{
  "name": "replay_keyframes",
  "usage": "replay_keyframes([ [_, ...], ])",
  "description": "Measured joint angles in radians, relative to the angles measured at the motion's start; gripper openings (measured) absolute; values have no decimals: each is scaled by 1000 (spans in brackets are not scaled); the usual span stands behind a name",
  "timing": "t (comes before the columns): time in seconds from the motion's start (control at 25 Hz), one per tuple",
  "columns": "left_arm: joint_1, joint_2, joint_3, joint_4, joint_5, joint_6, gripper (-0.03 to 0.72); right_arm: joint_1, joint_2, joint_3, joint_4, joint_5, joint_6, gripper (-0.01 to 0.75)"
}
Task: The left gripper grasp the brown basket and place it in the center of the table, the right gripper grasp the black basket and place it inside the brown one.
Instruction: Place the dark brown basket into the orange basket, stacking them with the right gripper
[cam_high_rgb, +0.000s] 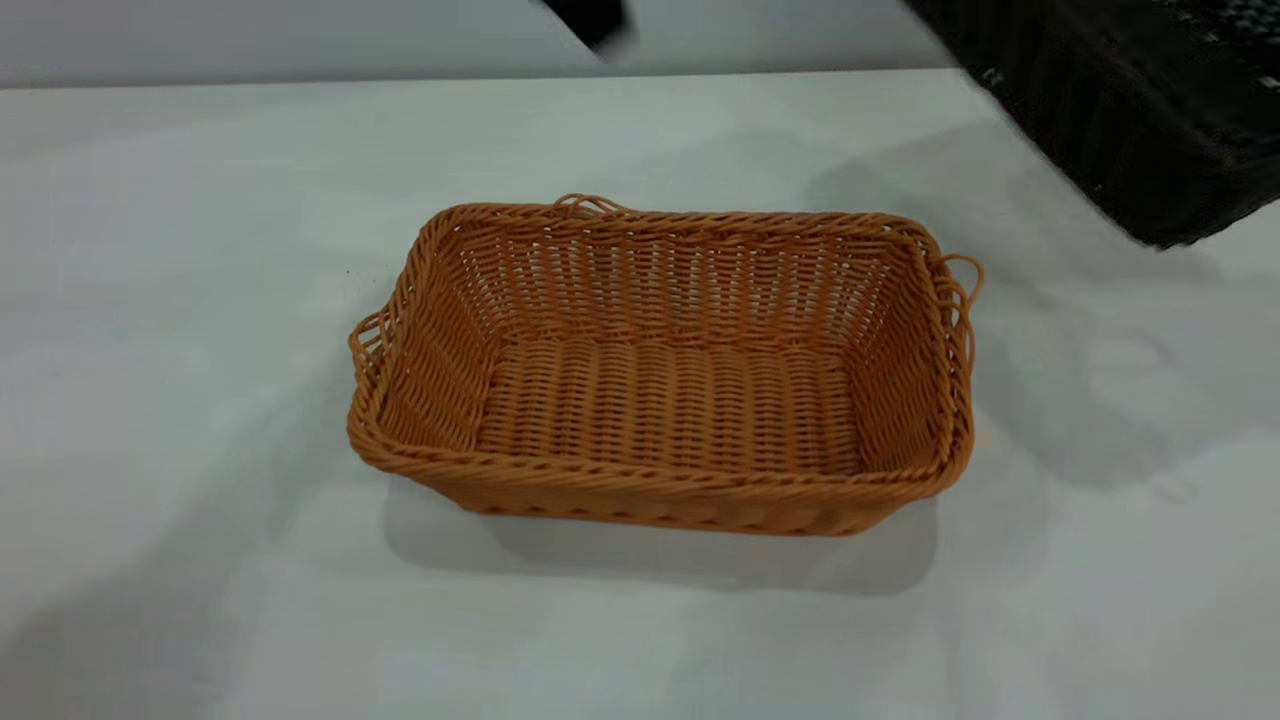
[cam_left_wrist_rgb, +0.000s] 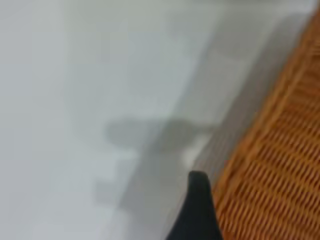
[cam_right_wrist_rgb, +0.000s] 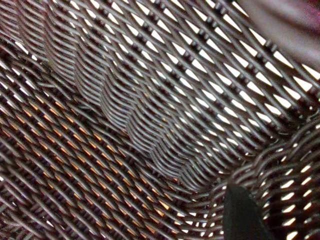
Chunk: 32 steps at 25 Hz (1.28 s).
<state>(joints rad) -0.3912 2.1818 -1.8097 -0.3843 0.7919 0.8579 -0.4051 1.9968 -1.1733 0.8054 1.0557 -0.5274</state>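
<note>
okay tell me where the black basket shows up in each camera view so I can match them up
Exterior view: black basket is at the top right corner, lifted off the table, cut by the frame.
Left wrist view: not in it.
Right wrist view: its dark weave fills the picture.
Shared landmark: the brown basket, mid-table outside, edging the left wrist view, and glowing orange through the black weave.

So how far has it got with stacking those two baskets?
Roughly halfway. Done: the brown basket sits empty near the middle of the table, and the left end effector is just outside its wall, not holding it. In hand: the black basket is tilted in the air at the far right; the right wrist view looks straight into its weave. Left: lowering it into the brown one.
</note>
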Motion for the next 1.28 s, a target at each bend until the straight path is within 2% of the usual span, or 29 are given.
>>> replay_keyframes([
  [0.24,203,-75,0,-1,47,-105,547,199,0,-6,-115,22,21,241],
  [0.44,284,-75,0,-37,58,-112,547,381,0,-6,-190,27,62,241],
  [0.64,292,-68,0,-48,61,-113,547,522,0,-11,-235,25,82,241],
  [0.88,291,-50,0,-68,70,-114,547,641,0,-81,-329,25,116,241],
  [1.04,291,-47,0,-69,87,-114,547,680,12,-132,-374,25,137,241],
  [1.28,291,-47,0,-70,93,-114,547,685,71,-162,-369,22,145,241],
])
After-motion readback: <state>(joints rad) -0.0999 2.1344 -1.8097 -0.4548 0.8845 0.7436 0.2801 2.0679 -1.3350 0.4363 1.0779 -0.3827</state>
